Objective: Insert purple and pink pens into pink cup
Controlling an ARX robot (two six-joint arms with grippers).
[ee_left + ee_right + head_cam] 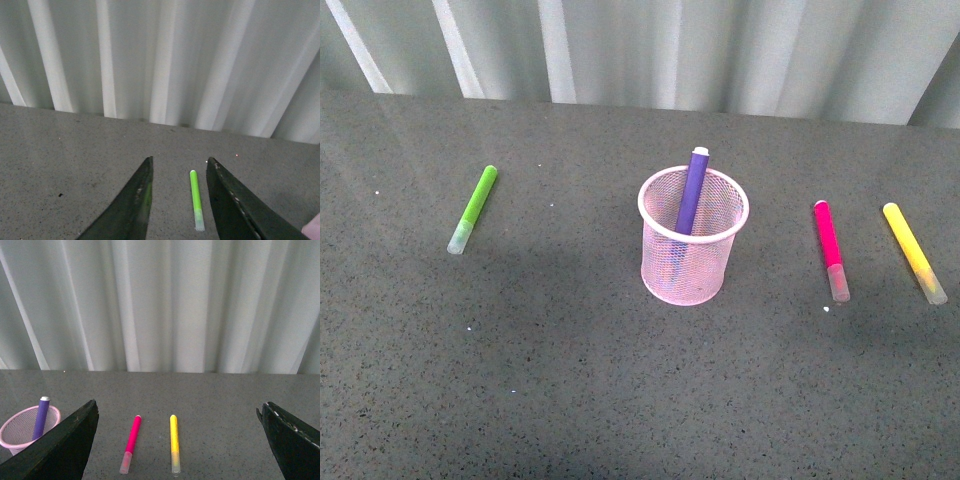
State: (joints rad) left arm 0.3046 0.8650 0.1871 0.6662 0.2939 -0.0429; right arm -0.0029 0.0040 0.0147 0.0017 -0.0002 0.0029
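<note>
one purple pen in pink cup, pink pen outside; left gripper, right gripper spread, empty.

The cup stands mid-table, one pen inside it, tipped toward one o'clock. At its nine o'clock lies a lone marker, well apart. At three o'clock lies another pen, with a farther marker beyond it.

The pink cup stood upright about mid-desk. The purple pen leaned inside it, its top end above the rim. The pink pen lay flat toward the right edge, well apart from the cup. The yellow marker lay nearer that edge still. A green marker lay toward the left edge. All three had their clear caps pointing toward the near edge.
</note>
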